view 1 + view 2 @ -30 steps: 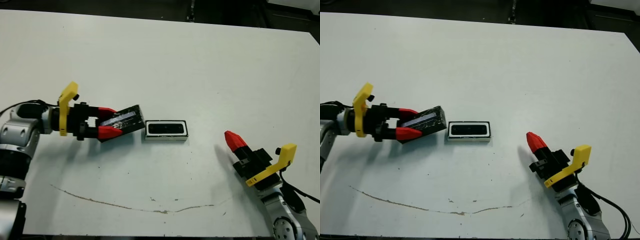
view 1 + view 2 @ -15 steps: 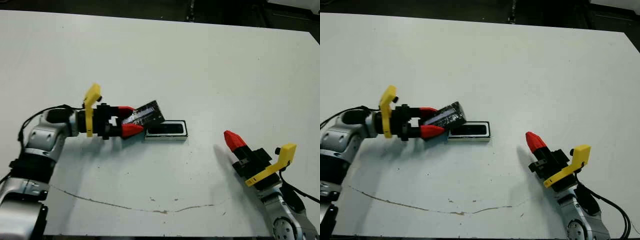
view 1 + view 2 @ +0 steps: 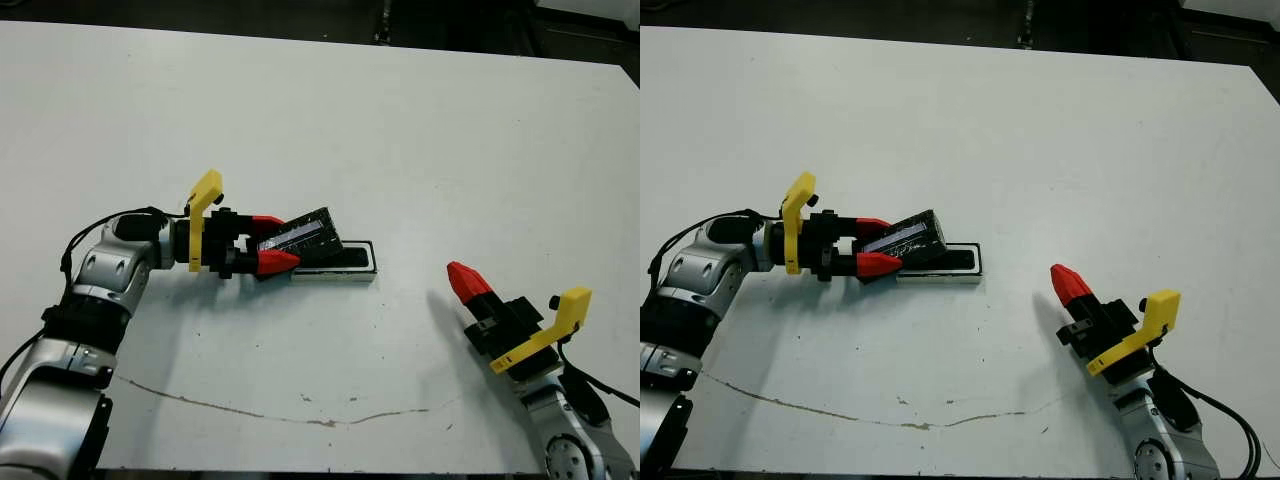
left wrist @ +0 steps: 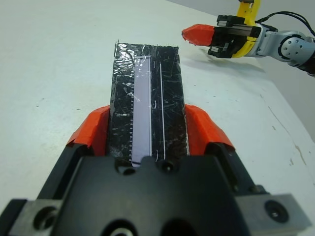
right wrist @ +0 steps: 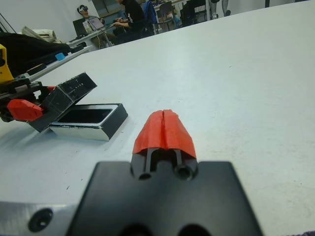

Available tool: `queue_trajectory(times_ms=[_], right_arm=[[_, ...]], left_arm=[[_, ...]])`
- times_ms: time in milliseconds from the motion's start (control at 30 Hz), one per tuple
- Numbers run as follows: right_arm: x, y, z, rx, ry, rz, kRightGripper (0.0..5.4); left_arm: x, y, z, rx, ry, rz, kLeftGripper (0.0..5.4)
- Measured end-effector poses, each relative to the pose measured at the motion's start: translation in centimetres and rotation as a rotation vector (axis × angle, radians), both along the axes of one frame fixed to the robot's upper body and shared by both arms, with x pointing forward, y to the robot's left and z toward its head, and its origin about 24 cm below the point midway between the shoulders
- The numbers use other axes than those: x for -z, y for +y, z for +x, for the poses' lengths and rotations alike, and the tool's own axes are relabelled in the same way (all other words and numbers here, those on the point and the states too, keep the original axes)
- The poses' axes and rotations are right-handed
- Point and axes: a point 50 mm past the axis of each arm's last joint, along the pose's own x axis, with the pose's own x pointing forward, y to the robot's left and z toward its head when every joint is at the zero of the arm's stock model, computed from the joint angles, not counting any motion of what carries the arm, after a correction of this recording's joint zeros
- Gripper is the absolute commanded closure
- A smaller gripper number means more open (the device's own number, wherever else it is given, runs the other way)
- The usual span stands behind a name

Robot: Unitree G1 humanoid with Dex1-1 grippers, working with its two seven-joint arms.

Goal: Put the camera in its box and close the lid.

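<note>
- Left gripper [image 3: 272,242]: pinching the lid [image 3: 303,234] across its width, one red finger on each long side. In the left wrist view the lid runs straight out between the fingers, pale strip uppermost.
- Lid attitude: tilted, its far end raised and hanging over the near end of the box [image 3: 336,260]. Whether its lower edge touches the box rim cannot be told.
- Box: lies on the white table [image 3: 400,130] directly ahead of the left gripper's fingertips, long axis in line with the reach. Its opening shows dark.
- Camera [image 5: 86,115]: a dark glossy face fills the tray in the right wrist view; judged to be the camera already seated inside.
- Right gripper [image 3: 466,281]: fingers pressed together, holding nothing, resting low and well apart from the box, on the far side of it from the left gripper.
- Step in hand, as judged: closing. Insertion appears done; the lid is not yet seated.
- Next move calls for: carrying the lid further forward until it covers the whole tray, levelling it, squaring its edges to the rim, lowering, then releasing.
- Risk, as judged: the tilted lid may push the unrestrained box along the table.
</note>
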Motion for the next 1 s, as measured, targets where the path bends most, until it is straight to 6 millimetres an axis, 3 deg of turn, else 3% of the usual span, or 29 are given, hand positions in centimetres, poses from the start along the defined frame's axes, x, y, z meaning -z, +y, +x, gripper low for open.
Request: queue_trajectory(times_ms=[1000], right_arm=[[0.2, 0.1, 0.0, 0.000, 0.008, -0.008, 5.40]], left_arm=[[0.6, -2.5, 0.0, 0.067, -0.012, -0.030, 2.26]])
